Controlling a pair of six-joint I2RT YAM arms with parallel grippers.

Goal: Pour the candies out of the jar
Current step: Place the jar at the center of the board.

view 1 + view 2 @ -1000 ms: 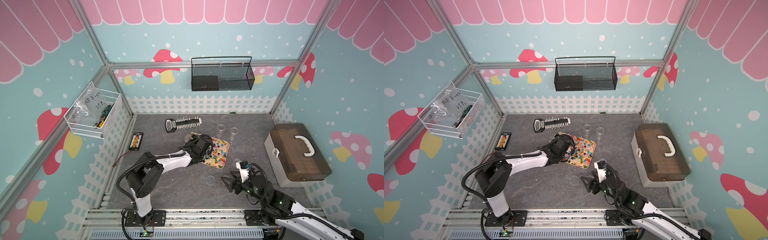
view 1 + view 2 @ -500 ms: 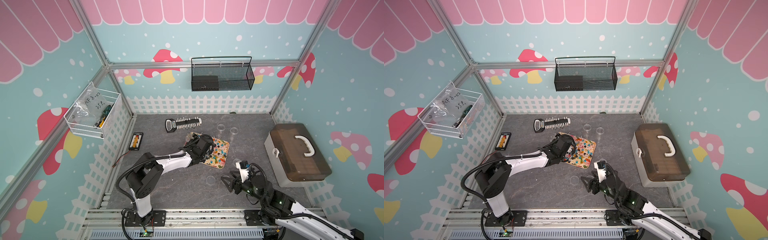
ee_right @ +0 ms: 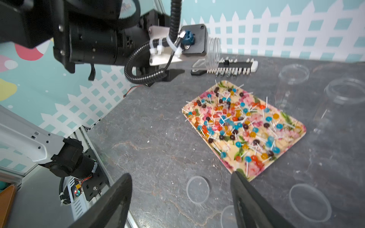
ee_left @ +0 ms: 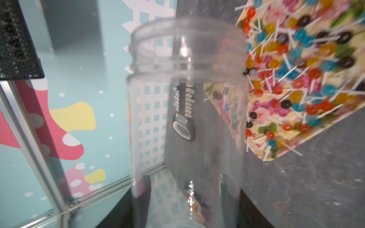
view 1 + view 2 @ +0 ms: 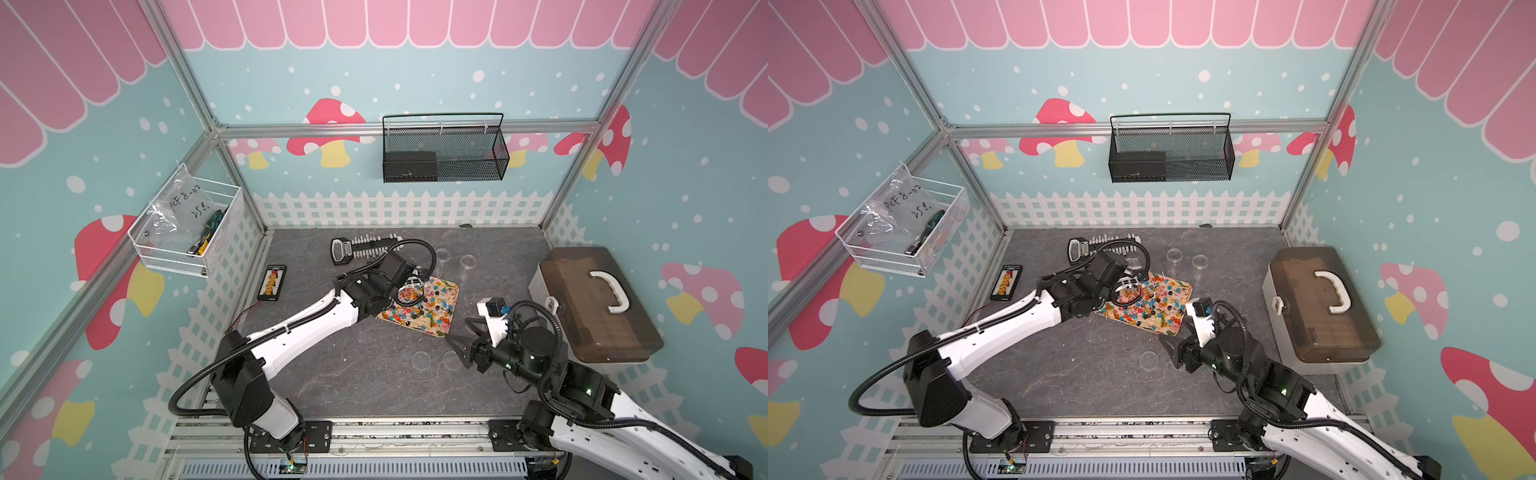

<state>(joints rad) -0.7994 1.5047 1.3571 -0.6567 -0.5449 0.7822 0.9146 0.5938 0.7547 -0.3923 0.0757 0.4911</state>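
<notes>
- Your work surface is a dark grey stone-look tabletop (image 5: 353, 374) inside the mushroom-papered booth.
- A brown translucent storage case with a white handle (image 5: 594, 303) sits shut at the table's right edge.
- A rectangular flower-printed tray (image 3: 254, 171) lies flat near the middle of the table.
- Your left gripper (image 5: 401, 282) is clamped around the base of a clear plastic jar (image 4: 185, 118). It is held tipped on its side over the tray's left corner, with its threaded mouth well above the candies.
- Your right gripper (image 3: 180, 197) hangs with its fingers spread wide and nothing between them, near the tray's front corner.
- A clear round lid (image 3: 198, 190) lies flat on the table under that gripper.
- The tiny multicoloured lollipop candies on white sticks (image 3: 233, 122) lie scattered across the tray.
</notes>
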